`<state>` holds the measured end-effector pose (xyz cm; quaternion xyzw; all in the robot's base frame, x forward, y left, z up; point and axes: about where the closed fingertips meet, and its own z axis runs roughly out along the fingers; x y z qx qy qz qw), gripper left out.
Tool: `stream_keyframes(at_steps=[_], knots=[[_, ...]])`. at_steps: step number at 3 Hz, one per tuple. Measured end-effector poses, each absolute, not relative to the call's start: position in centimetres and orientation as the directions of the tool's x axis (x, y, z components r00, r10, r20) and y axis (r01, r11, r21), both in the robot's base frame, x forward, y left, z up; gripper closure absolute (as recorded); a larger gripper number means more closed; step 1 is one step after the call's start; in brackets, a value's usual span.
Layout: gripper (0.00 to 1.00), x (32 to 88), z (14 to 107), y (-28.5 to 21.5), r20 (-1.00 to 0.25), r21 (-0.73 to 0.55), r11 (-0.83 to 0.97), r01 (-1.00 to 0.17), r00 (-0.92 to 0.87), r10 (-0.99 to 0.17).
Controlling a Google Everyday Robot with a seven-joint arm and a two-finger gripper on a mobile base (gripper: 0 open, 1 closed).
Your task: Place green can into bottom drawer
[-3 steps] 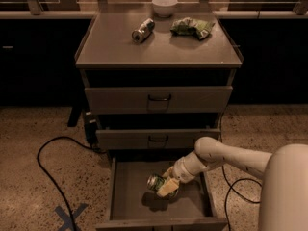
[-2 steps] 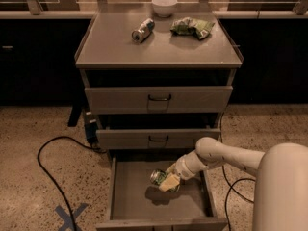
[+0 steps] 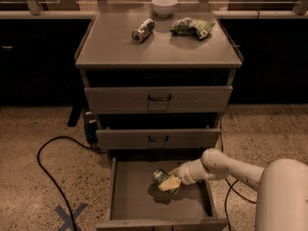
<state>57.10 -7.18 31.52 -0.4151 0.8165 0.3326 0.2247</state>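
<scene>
Over the open bottom drawer point(image 3: 129, 196), near the middle of its grey tray, the hand point(image 3: 167, 183) is clenched on the green can point(image 3: 159, 176). The can lies tilted, its round silver end turned up and to the left, with the pale fingers point(image 3: 165, 185) pressed against its lower right side. A dark shadow sits on the drawer bottom just beneath it; whether the can touches the tray cannot be told. The white arm point(image 3: 226, 165) comes in from the right, passes over the drawer's right wall and slopes down to the hand, its bulky end filling the lower right corner of the view.

The drawer is pulled well out from the cabinet point(image 3: 82, 76), the low side walls and front edge showing. Above it the middle drawer point(image 3: 125, 139) stands slightly out and the top drawer point(image 3: 120, 100) a little further out, each with a dark handle at its centre.

On the bench point(image 3: 110, 49) that tops the cabinet lie three things — a white bowl point(image 3: 164, 6) at the back edge, a silver can point(image 3: 143, 30) on its side in front of it to the left, and a wrinkled green bag point(image 3: 191, 27) to the right. All three are apart from one another.

A black cable point(image 3: 44, 170) loops over the speckled floor point(image 3: 29, 129) on the left, and a blue tape cross point(image 3: 70, 214) marks the floor near the drawer's front left corner.
</scene>
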Motion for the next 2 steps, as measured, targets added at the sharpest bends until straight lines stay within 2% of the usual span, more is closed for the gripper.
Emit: stream_keyframes(at_steps=[2], knots=[[1.00,56.6,29.8,-6.6,-0.642,0.384,0.424,-0.821,-0.567,-0.516]])
